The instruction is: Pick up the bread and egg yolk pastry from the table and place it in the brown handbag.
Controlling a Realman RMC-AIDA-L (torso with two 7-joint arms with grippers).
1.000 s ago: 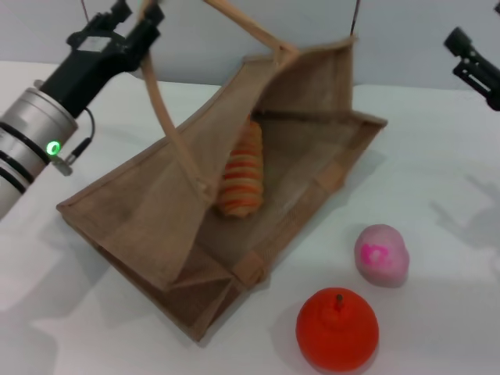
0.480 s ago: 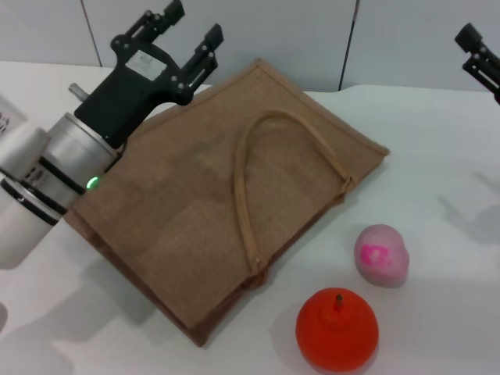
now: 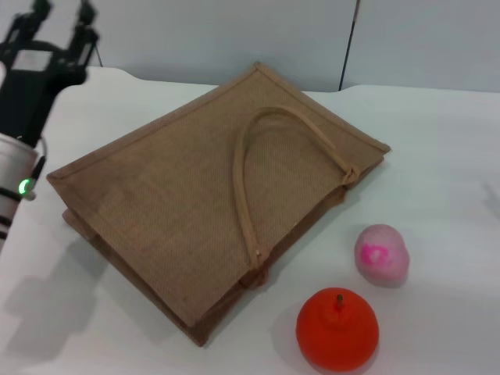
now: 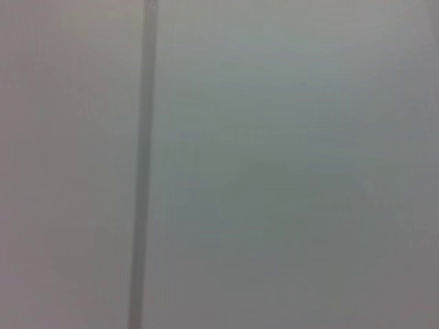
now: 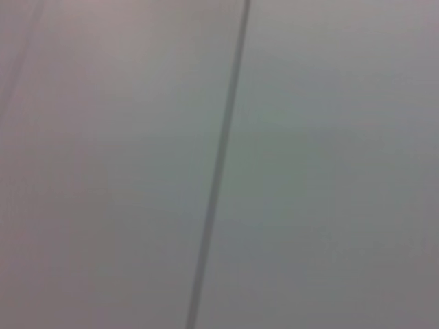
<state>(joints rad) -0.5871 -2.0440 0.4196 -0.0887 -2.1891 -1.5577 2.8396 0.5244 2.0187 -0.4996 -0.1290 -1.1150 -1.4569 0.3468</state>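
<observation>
1. At far left of the head view, the left hand (image 3: 58, 9) is raised above the worktop (image 3: 437, 156), near its back edge; two dark fingers stand apart with nothing between them. A green indicator lamp (image 3: 24, 187) is lit on the arm.
2. Centre: the brown handbag (image 3: 180, 203) lies flat on the worktop, set diagonally, closed. One tan handle (image 3: 242, 187) loops across its upper face.
3. Bread and egg yolk pastry: neither visible in any view.
4. Right of the bag's near corner: a red-orange fruit (image 3: 337, 329) with a stem, near the front edge.
5. Just behind it, apart: a pink ball (image 3: 382, 255) with a magenta mark.
6. Right hand: out of view.
7. Both wrist views: grey wall panel with a dark seam only.
</observation>
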